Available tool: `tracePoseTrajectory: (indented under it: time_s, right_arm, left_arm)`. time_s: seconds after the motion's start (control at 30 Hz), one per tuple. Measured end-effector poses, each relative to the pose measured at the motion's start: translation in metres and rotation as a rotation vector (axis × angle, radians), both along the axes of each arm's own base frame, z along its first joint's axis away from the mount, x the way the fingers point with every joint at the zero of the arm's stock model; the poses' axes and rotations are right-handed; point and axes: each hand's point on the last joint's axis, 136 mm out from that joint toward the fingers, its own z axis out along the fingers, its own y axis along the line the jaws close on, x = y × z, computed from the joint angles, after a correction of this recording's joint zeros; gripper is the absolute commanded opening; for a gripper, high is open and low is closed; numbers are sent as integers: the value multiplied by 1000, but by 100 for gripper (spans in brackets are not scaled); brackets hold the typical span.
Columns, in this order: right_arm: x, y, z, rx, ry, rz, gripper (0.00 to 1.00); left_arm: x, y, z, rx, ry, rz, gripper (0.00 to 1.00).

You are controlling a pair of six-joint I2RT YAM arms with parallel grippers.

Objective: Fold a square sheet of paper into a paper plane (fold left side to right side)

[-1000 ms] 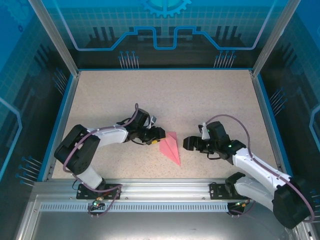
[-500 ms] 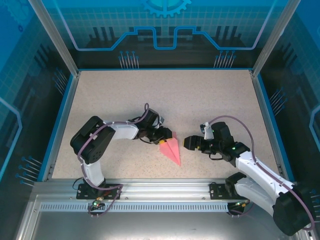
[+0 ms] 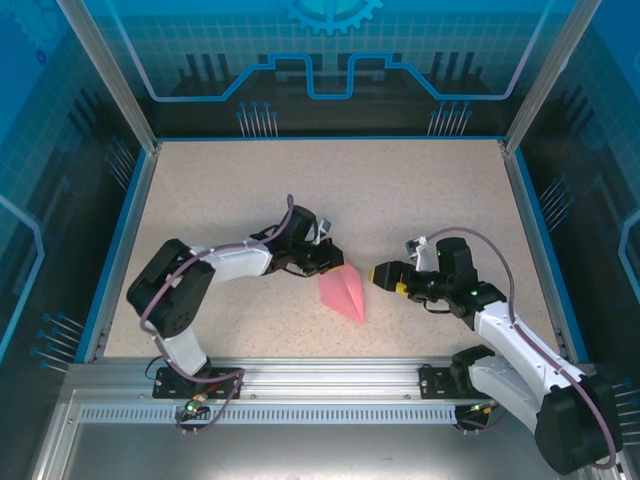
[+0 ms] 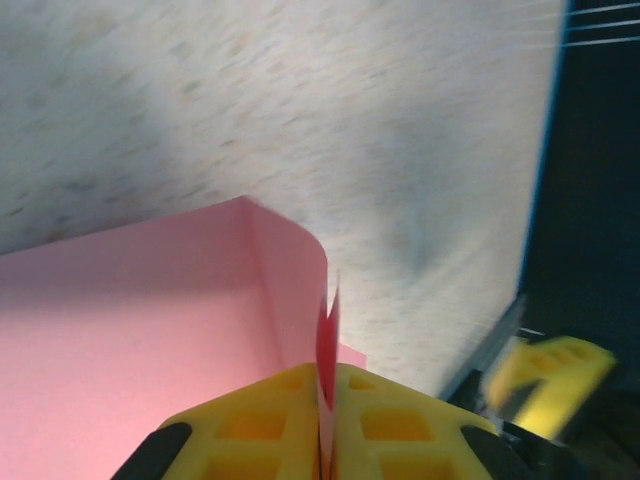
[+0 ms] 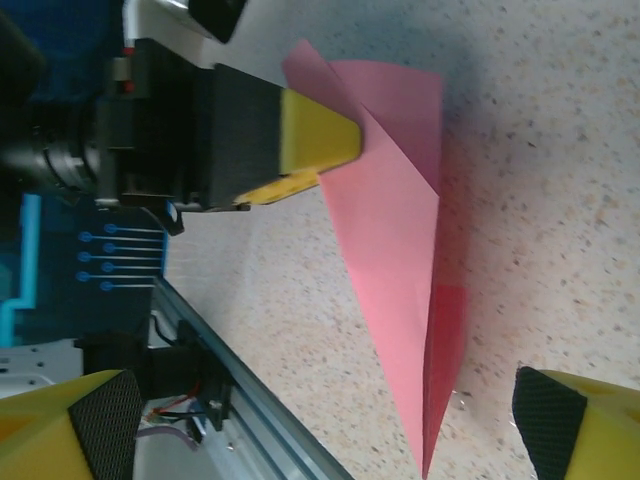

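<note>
Paper plane [image 3: 343,293], pink, folded to a pointed dart, lay at table [image 3: 400,190] centre, tip toward near edge | left gripper [image 3: 333,262] was clamped on its far flap, that edge raised off the surface | right gripper [image 3: 386,275] stood with jaws spread wide, just right of the paper, not touching it.

— How is the pink paper [image 3: 343,292] looking?

— It is showing as a slim folded triangle with overlapping layers, and it is lying on the table with its sharp tip pointing toward the near edge.

— Is it lying flat?

— Not wholly. The narrow end is resting on the surface, while the wide far end is rising. There a flap is curling upward, and its edge is standing pinched between the yellow fingertips of the left gripper [image 4: 322,432].
</note>
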Motion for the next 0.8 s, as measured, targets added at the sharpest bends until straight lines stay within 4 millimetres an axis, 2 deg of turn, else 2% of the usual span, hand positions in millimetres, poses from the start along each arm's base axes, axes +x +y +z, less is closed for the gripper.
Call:
tracePoseTrajectory:
  time_s: [0.2,0.33,0.4,0.57,0.67,0.8]
  right_arm:
    - [9,8,21,152,-14,18,99]
    - [14,15,36,235,-25,39,99]
    - [17,18,45,272,-39,51,99]
    - [21,24,53,320,-35,68,97]
    - [20,33,54,337,-15,90,87]
    - [21,43,60,351,-8,115,68]
  left_arm:
    - [26,7,91,-117,-181,45,9]
    - [31,8,130,-165,-252,49,10]
    - [30,7,141,-184,-267,39,10]
    - [26,4,146,-209,-257,17,10]
    - [25,1,151,-237,-254,10,10]
    - [24,-1,157,-265,-251,3,10]
